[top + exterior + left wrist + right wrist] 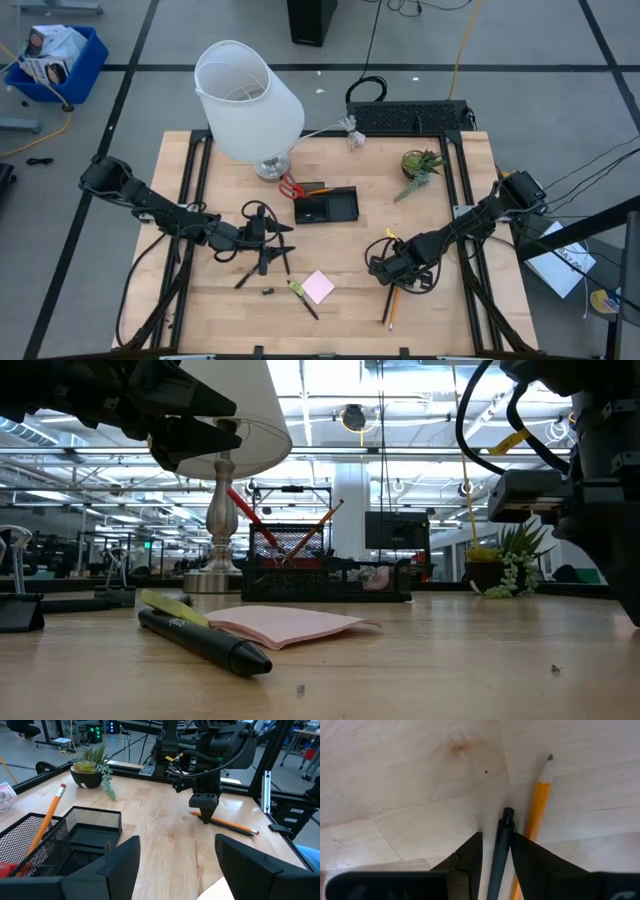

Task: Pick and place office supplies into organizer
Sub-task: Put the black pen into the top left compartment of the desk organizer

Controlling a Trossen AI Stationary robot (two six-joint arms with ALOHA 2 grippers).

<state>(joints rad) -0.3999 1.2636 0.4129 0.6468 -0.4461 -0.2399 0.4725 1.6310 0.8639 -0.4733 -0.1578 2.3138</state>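
No writing is legible. Right gripper (496, 851) straddles a black pen (499, 855) beside an orange pencil (536, 810), right of the mesh organizer (326, 206). Left gripper (177, 865) hovers wide, bare wood ahead.

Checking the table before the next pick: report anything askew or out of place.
Supplies lie scattered outside the organizer: pens, sticky pad, pencil. In the organizer, scissors and a pencil lean out over its rim.

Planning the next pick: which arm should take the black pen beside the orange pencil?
Right. Its pincer already straddles the pen, which lies beside the pencil. The left pincer hangs open across the table, near the organizer.
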